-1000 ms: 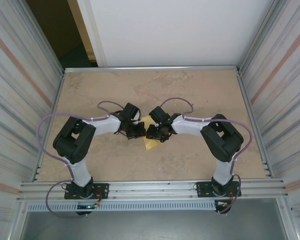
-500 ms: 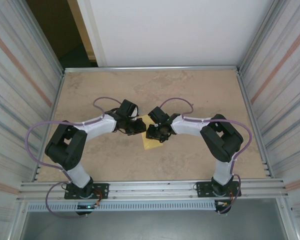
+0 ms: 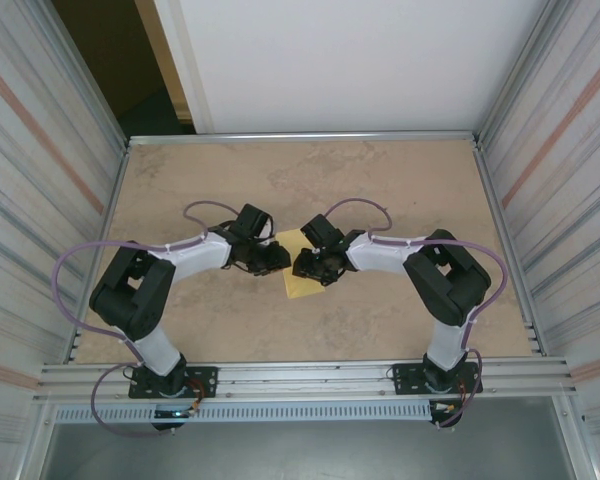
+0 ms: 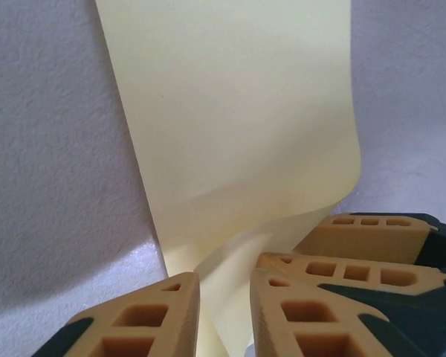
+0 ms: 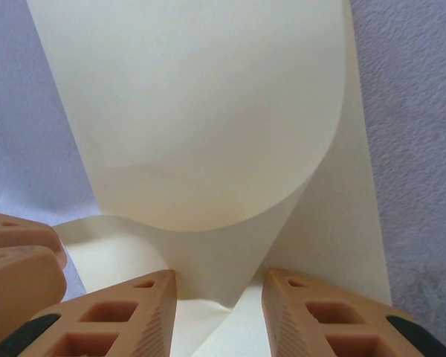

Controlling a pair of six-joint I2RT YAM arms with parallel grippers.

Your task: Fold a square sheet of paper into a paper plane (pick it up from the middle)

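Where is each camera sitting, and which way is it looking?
Top external: high behind the arms, looking down on the table, left arm, right arm and the yellow paper between them.
Left wrist: on the left arm's wrist, looking along the left fingers at the paper.
Right wrist: on the right arm's wrist, looking along the right fingers at the curled paper.
Shared: both wrist views see the same paper up close.

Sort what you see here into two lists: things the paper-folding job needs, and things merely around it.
Job:
sheet of paper
left gripper
right gripper

Merely around:
table
purple cables
metal side walls
doorway
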